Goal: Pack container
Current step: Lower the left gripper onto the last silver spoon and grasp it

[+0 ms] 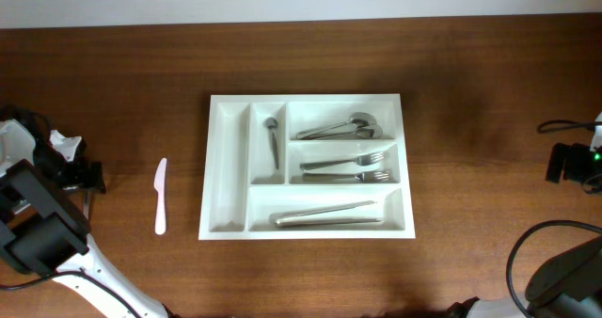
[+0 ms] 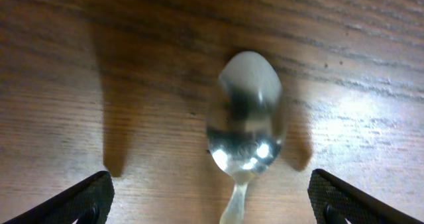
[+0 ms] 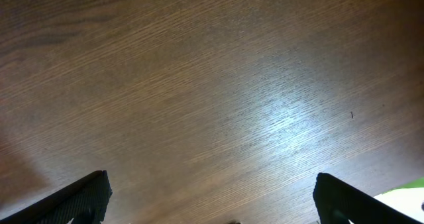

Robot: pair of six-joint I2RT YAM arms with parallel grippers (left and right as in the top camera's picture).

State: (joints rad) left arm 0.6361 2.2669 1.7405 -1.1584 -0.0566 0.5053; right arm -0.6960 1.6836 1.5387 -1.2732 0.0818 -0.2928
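well, the container [image 1: 226,167] sits flat near the middle of the wooden table [image 1: 470,186], its long sides running across the overhead view, well apart from both arms. its two narrow upright compartments are on its left side, and the inner one holds a small spoon [image 1: 273,141] lying lengthwise with its bowl at the far end. to the right, the top crosswise compartment holds a few spoons [image 1: 339,128] with bowls toward the right. the middle one holds forks [image 1: 348,169] with tines pointing right. the long compartment along the near edge holds long metal pieces [image 1: 327,215] whose kind i cannot make out. a pale plastic knife [image 1: 161,197] lies on the wood near the container's left side, parallel to that side and not touching it. the left arm [image 1: 42,229] is at the left edge of the table and the right arm [image 1: 564,271] at the right edge. in the left wrist view the left gripper [image 2: 209,184] is released, its dark fingers [image 2: 79,201] spread out to the lower corners. a loose spoon [image 2: 246,118] lies on the wood between them, bowl away from the wrist and handle running back toward it, touching neither finger. its shiny bowl is somewhat blurred. the right gripper [image 3: 210,184] is released too, its fingers [image 3: 79,197] wide apart over plain wood and grasping nothing.
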